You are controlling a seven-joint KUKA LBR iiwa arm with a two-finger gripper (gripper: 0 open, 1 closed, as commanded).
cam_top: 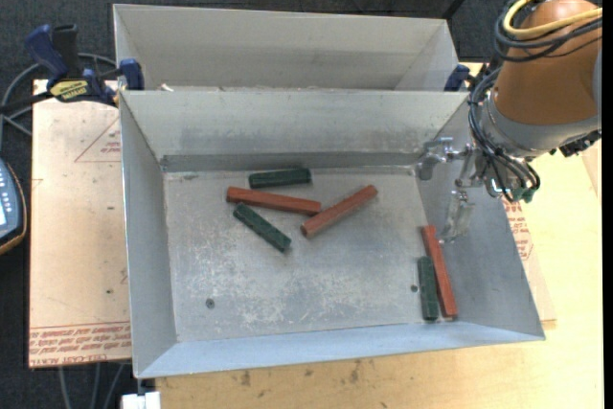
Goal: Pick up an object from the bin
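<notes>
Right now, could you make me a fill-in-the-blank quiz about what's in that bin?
The bin holds a loose middle cluster of ___ sticks.
The gripper hangs by its ___ wall, as the camera sees it.
Nearest it, a red-brown stick lies beside a dark ___ stick.
Missing: four, right, green.

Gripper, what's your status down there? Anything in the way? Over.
Gripper low by bin's right wall, at far end of a red stick. Green stick lying alongside it, wall close on the other side. Four more sticks apart, mid-bin.
</notes>
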